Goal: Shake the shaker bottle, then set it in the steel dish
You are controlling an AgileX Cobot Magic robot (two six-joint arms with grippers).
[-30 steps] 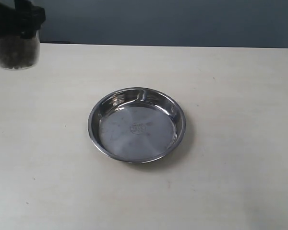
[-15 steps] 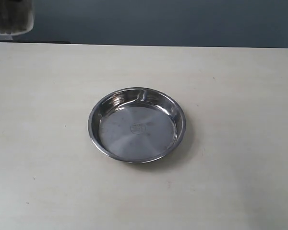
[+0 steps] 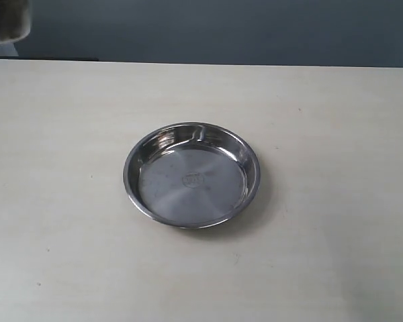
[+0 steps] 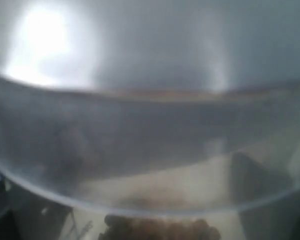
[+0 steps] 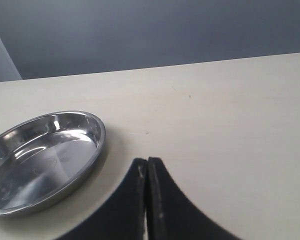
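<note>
The steel dish [image 3: 168, 198] lies empty at the table's middle, its stamped mark showing at the centre. Only the lower end of the shaker bottle [image 3: 7, 20] shows in the exterior view, held high in the top left corner with dark grains inside. The left wrist view is filled by the blurred frosted wall of the shaker bottle [image 4: 150, 150], with brown grains [image 4: 160, 230] low in it; my left gripper holds it, its fingers not clearly seen. My right gripper [image 5: 147, 162] is shut on nothing, well above the table beside the steel dish [image 5: 20, 200].
The pale table [image 3: 322, 255] stretches around the dish on all sides. A dark grey wall [image 3: 221, 30] stands behind its far edge.
The bottle has risen and drifted left, nearly leaving the top corner of the exterior view; the left gripper's black body has gone out of that view. The dish has not moved.
</note>
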